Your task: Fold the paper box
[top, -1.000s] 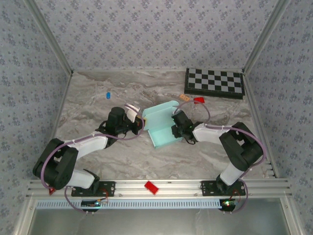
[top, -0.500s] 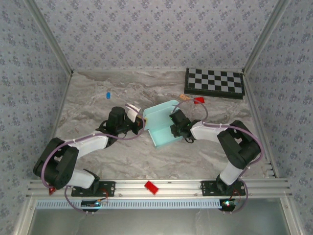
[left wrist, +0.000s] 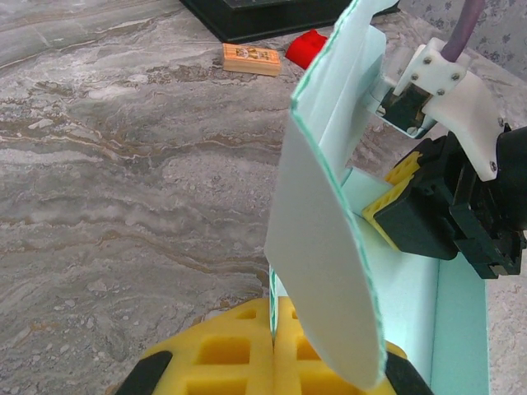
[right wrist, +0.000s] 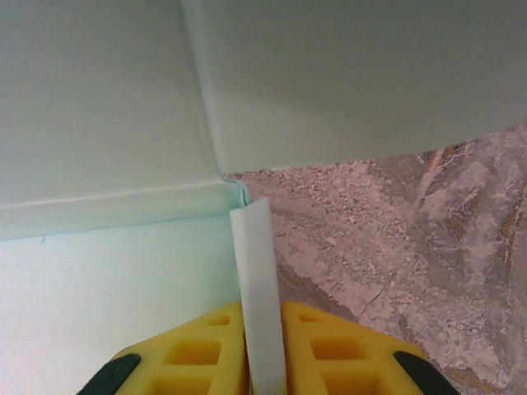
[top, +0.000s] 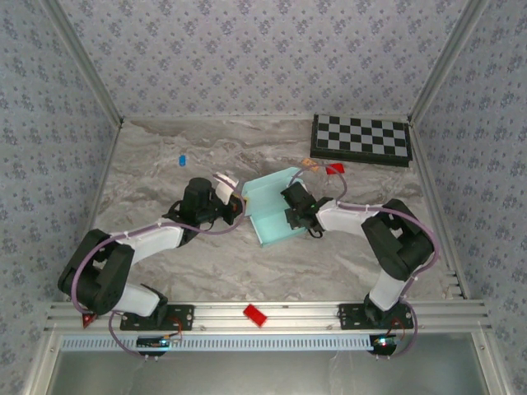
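Left gripper (left wrist: 272, 350) and right gripper (right wrist: 262, 354) each pinch a side of the one paper box (top: 268, 228), which sits between them. Past the right gripper lie one wooden block (left wrist: 251, 59), one red piece (left wrist: 306, 47) and one chessboard (top: 361, 138).

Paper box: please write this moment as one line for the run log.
stage: folding | paper box: on table, walls partly raised | left jaws: shut on a flap | right jaws: shut on a narrow flap
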`<action>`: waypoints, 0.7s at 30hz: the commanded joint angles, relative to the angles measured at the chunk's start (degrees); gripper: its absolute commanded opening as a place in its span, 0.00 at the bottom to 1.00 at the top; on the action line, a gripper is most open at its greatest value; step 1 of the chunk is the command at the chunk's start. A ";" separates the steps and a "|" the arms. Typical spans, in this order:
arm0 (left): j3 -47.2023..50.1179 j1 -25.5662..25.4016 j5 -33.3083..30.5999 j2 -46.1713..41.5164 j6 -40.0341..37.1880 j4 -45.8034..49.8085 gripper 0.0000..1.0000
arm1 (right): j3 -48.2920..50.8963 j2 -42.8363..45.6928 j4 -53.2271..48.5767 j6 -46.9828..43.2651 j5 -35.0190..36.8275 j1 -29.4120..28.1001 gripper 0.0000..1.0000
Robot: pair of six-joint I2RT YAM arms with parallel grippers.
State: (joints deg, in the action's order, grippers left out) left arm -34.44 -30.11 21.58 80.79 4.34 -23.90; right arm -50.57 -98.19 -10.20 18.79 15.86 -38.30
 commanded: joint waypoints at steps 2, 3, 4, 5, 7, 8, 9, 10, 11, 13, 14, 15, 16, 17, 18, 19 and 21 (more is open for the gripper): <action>-1.50 0.95 -0.94 -0.16 -1.92 2.68 0.00 | 1.53 -3.69 -10.35 2.65 8.66 1.46 0.17; -1.51 0.99 -0.77 -0.11 -2.01 2.69 0.00 | 1.60 -3.75 -10.21 2.56 8.46 1.46 0.17; -1.60 1.01 -0.60 -0.16 -2.06 2.72 0.00 | 1.57 -3.55 -9.90 2.37 8.17 1.40 0.17; -1.56 1.02 -0.32 -0.08 -2.11 2.75 0.00 | 1.69 -3.42 -9.48 2.18 7.61 1.32 0.17; -1.75 1.00 0.28 0.06 -2.21 2.85 0.00 | 2.06 -2.69 -7.98 1.54 6.34 1.23 0.18; -1.71 0.99 0.76 0.14 -2.33 2.84 0.00 | 2.26 -2.14 -7.25 1.28 5.46 1.30 0.19; -1.86 0.93 1.12 0.22 -2.45 2.86 0.00 | 2.45 -1.58 -6.52 1.09 4.74 1.08 0.21; -1.82 0.98 1.41 0.20 -2.52 2.78 0.00 | 2.53 -1.22 -6.10 1.00 4.21 1.06 0.23; -1.94 0.94 1.77 0.32 -2.69 2.76 0.00 | 2.54 -0.69 -5.64 0.70 3.66 1.00 0.24; -2.04 0.93 2.48 0.33 -3.02 2.81 0.00 | 2.57 0.03 -5.19 0.70 2.69 0.95 0.28; -2.03 0.90 2.86 0.31 -3.26 2.74 0.00 | 2.58 0.49 -5.01 0.69 2.07 0.96 0.29; -2.04 0.85 3.22 0.25 -3.51 2.80 0.00 | 2.51 0.89 -4.76 0.59 1.41 0.93 0.31; -2.04 0.90 3.52 0.40 -3.74 2.81 0.00 | 2.58 1.22 -4.45 0.54 1.00 0.90 0.33; -2.04 0.87 3.79 0.42 -3.94 2.78 0.00 | 2.58 1.63 -4.26 0.60 0.57 0.89 0.35; -2.06 0.91 3.90 0.42 -4.12 2.81 0.00 | 2.57 2.07 -4.12 0.66 0.16 0.91 0.37; -2.04 0.84 3.99 0.41 -4.23 2.77 0.00 | 2.57 2.46 -3.95 0.72 -0.25 0.90 0.38; -2.04 0.84 4.25 0.37 -4.47 2.68 0.00 | 2.56 3.31 -3.49 0.71 -1.26 0.88 0.41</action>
State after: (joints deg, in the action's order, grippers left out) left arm -35.11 -29.63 24.45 80.79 1.93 -22.85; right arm -49.21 -96.40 -10.13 19.07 15.62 -37.87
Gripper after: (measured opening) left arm 0.045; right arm 0.401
